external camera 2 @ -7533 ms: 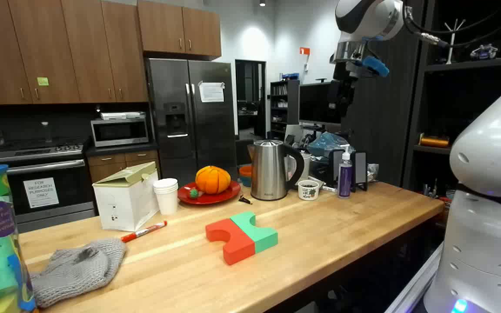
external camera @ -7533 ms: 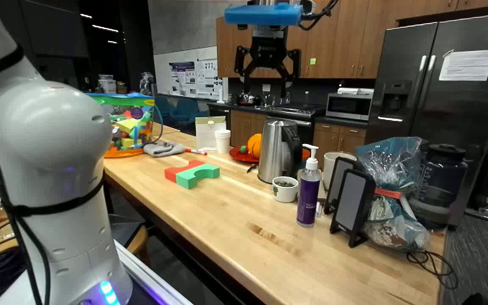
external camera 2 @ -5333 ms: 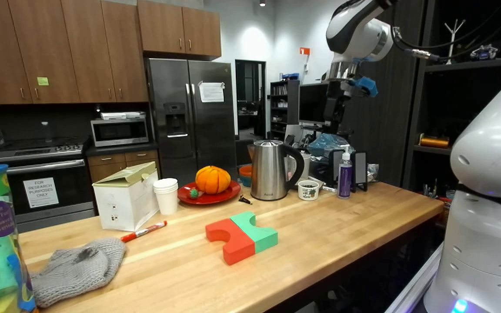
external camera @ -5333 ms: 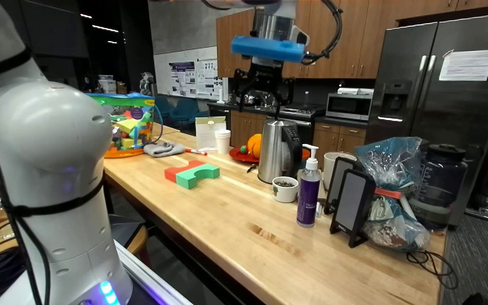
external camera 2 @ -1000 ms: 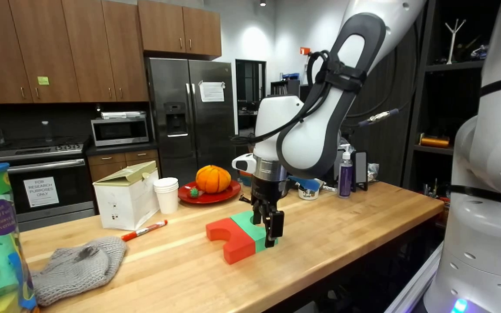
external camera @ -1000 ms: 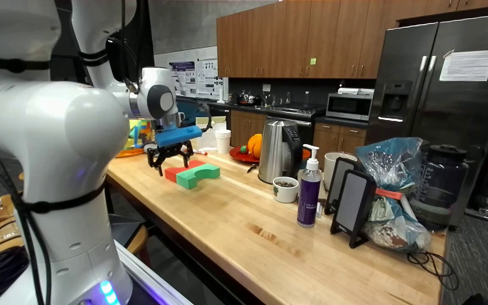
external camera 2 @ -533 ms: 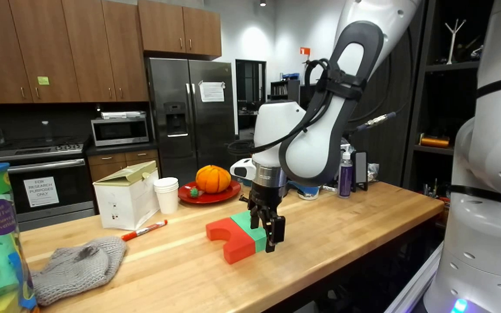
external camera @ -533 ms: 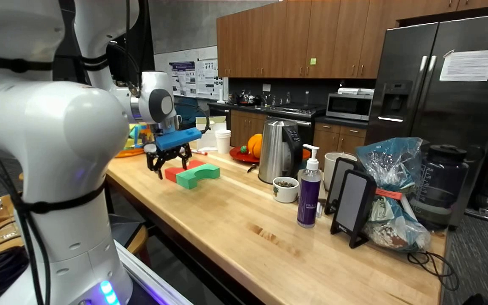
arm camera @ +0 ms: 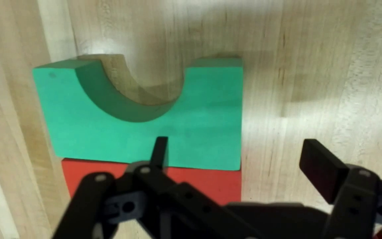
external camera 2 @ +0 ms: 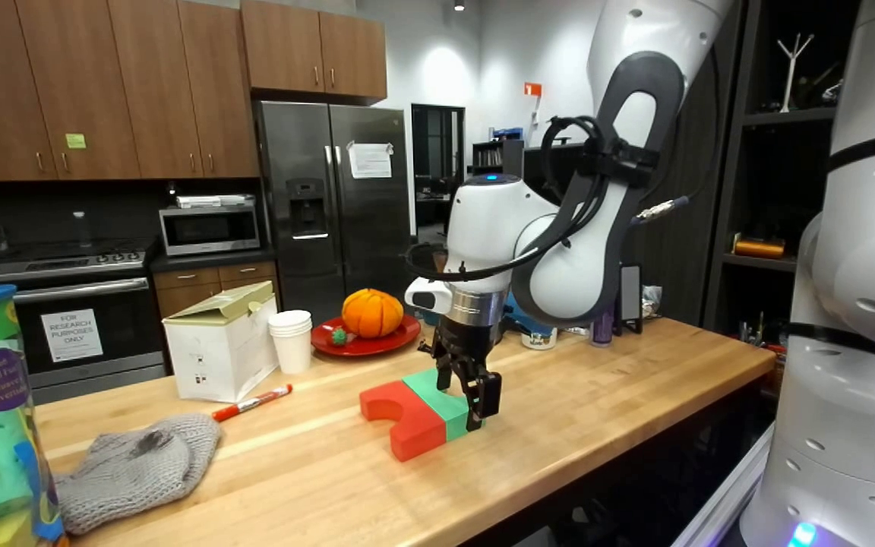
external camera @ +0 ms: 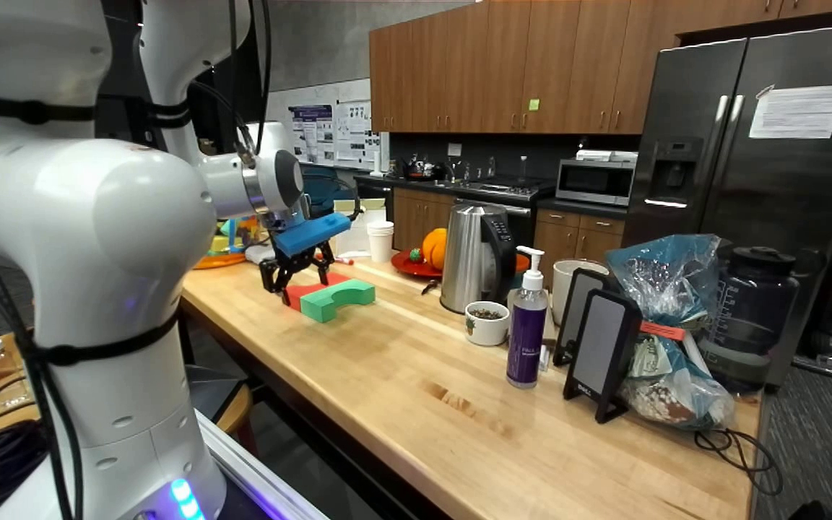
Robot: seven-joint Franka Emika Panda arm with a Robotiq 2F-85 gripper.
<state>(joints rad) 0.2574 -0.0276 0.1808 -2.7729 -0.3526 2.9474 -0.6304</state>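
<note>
Gripper [arm camera: 235, 156] released, spread apart; 7.5 s ago up high, now low at one end of the green block [arm camera: 138, 139]. Latter flat on tabletop [external camera 2: 308, 471], touching red block [external camera 2: 409, 418]; both unmoved. Farther off: kettle [external camera: 463, 256], likewise unmoved.

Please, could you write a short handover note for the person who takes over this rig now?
End effector: open, holding nothing; in the wrist view, one fingertip overlaps the green arch block, the other lies past its side.
Things: that block and the red arch block lie back to back on the wooden table.
Done: end effector is at the blocks.
Left: neither block is gripped yet.
</note>
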